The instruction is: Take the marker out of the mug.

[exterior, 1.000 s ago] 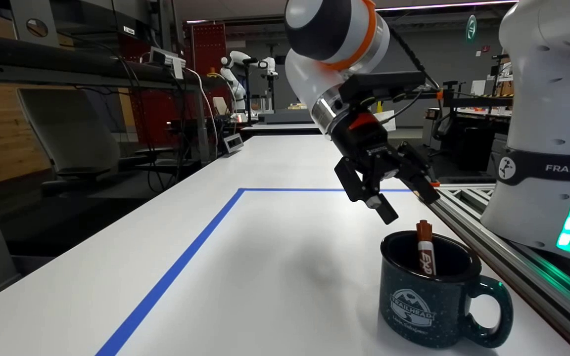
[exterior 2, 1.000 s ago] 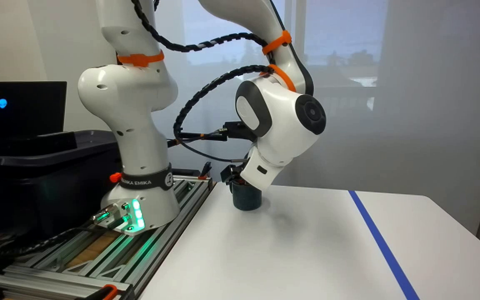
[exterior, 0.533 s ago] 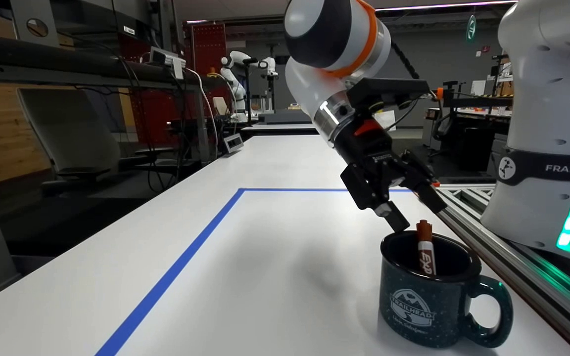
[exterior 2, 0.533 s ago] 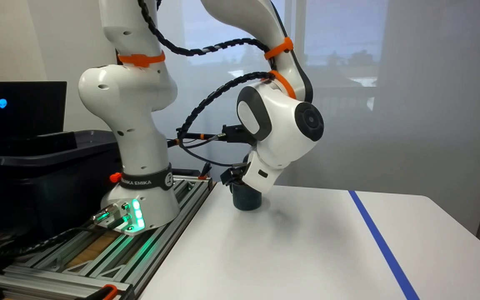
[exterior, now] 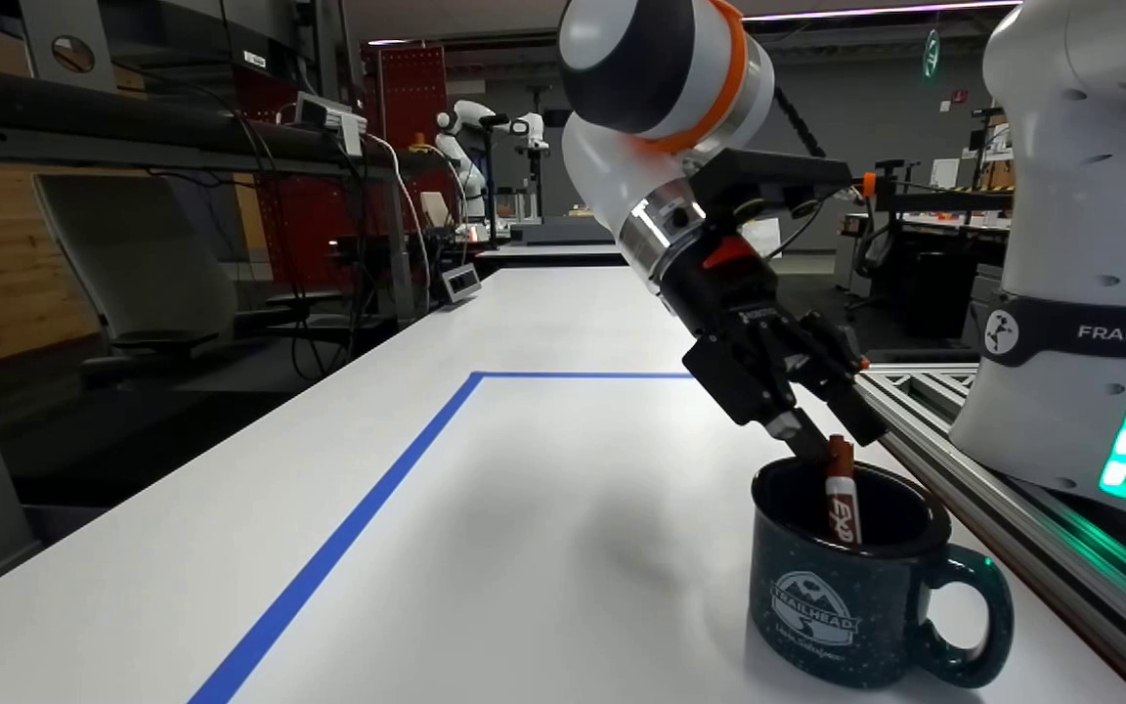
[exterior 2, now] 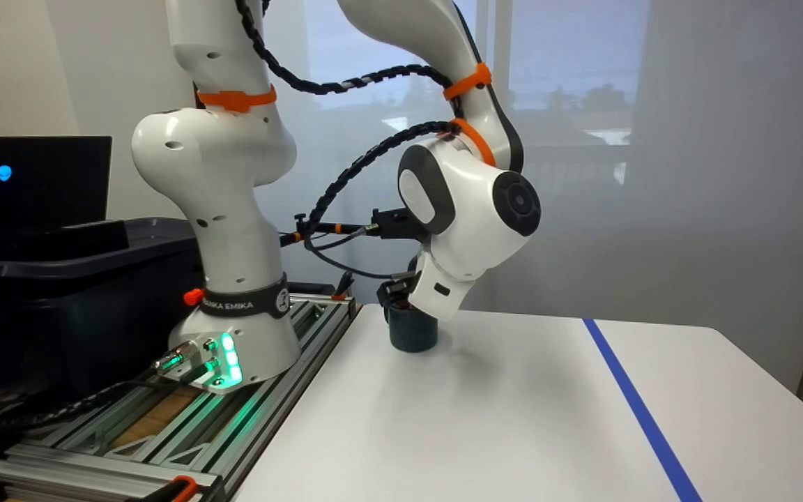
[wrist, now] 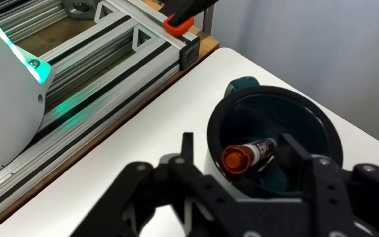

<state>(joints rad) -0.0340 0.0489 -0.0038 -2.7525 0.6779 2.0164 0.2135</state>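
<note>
The red marker leans in the dark mug, its red cap sticking up above the rim. In the wrist view the marker lies against the inner wall of the mug, cap toward the camera. My gripper is partly open above the mug, with the cap between its fingers. In the wrist view my gripper has one finger outside the rim and the other over the mug's opening, with gaps on both sides of the cap. In an exterior view the arm covers most of the gripper and marker above the mug.
The mug stands on the white table near the aluminium rail frame at the robot's base. Its handle faces away from the gripper. Blue tape crosses the table. An orange-tipped clamp sits at the frame's corner.
The gripper has moved down and toward the mug, and its fingers have come closer together around the marker's cap. The mug and marker have not visibly moved.
</note>
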